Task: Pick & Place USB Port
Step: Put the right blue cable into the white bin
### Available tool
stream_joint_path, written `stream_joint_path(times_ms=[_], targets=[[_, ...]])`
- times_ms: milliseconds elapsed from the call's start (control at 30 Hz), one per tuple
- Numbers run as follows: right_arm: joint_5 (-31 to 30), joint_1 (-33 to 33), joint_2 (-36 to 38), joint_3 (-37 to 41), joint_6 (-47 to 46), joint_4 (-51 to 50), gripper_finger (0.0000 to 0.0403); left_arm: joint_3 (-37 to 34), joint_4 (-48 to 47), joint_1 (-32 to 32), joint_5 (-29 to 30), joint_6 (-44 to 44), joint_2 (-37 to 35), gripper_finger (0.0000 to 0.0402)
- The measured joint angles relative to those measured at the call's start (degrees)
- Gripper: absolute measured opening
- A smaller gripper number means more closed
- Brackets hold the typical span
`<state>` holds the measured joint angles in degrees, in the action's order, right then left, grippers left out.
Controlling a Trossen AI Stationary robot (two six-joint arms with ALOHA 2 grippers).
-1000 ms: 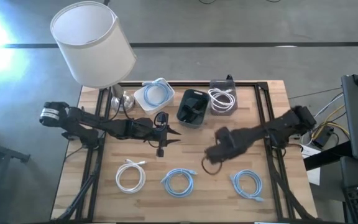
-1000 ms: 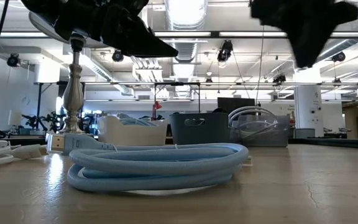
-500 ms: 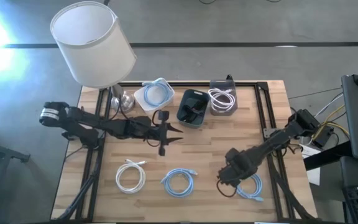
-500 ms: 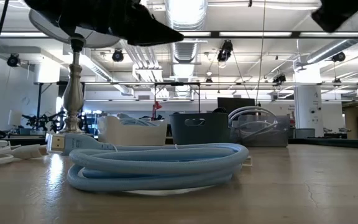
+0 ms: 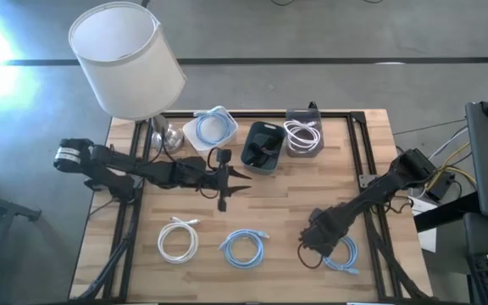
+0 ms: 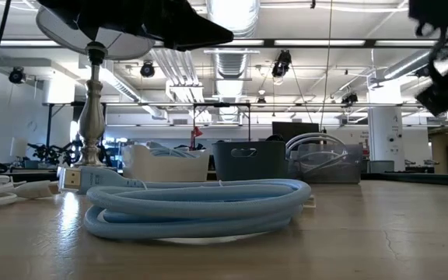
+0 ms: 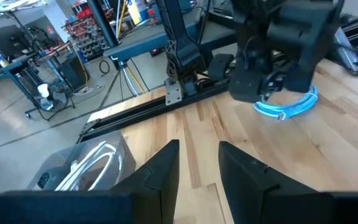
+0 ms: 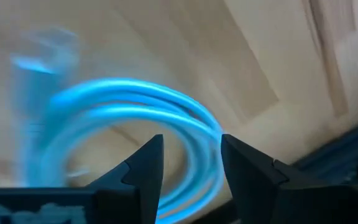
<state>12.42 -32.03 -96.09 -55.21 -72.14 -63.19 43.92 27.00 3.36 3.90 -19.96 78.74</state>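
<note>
Swung from table centre, right gripper (image 5: 322, 240) hovers with jaws spread over the blue cable coil (image 5: 340, 252), needing descent to grasp.

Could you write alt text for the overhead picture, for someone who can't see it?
Seen from above, the right claw hovers open over a coiled blue cable near the wooden table's front edge. The left claw waits mid-table, beside three bins and a lamp.

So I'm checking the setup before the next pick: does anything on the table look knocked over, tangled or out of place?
Nothing stands out. The three coiled cables, white, blue and blue, lie neatly along the front; the three bins sit upright at the back beside the lamp.
</note>
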Motion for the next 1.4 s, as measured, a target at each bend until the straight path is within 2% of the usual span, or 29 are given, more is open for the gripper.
stream_joint_path(times_ms=[133, 467, 600, 833, 1033, 1100, 1200, 1400], targets=[[2.93, -0.09, 0.04, 4.04, 0.43, 0.97, 0.0166, 0.0, 0.0, 0.0, 0.0, 0.09, 0.0, 0.0116], [3.86, -0.11, 0.26, 8.86, 2.35, 8.84, 0.0154, -0.04, -0.59, 0.0, -0.01, 2.73, 0.0, 0.0116], [3.35, -0.11, 0.22, 8.31, 7.79, 9.38, 0.012, -0.07, -1.97, 0.0, -0.02, 3.57, 0.0, 0.0116], [2.58, -0.11, 0.26, 7.12, 11.19, 10.11, 0.0023, -0.11, -3.16, 0.0, -0.02, 5.12, 0.0, 0.0116], [0.74, 0.25, 0.28, 1.57, 16.94, 8.94, 0.0016, -0.11, -3.64, 0.0, -0.02, 7.88, 0.0, 0.0116], [-2.09, 0.47, 0.28, -1.22, 19.0, 6.13, 0.0015, -0.11, -3.66, 0.0, -0.02, 9.17, 0.0, 0.0116], [-9.79, 1.18, 0.28, -6.08, 22.38, 0.03, 0.0015, -0.11, -3.67, 0.0, -0.02, 10.98, 0.0, 0.0116], [-33.01, 2.19, 0.39, -16.61, 29.92, -7.7, 0.0014, -0.11, -3.78, 0.0, -0.04, 12.99, 0.0, 0.0116]])
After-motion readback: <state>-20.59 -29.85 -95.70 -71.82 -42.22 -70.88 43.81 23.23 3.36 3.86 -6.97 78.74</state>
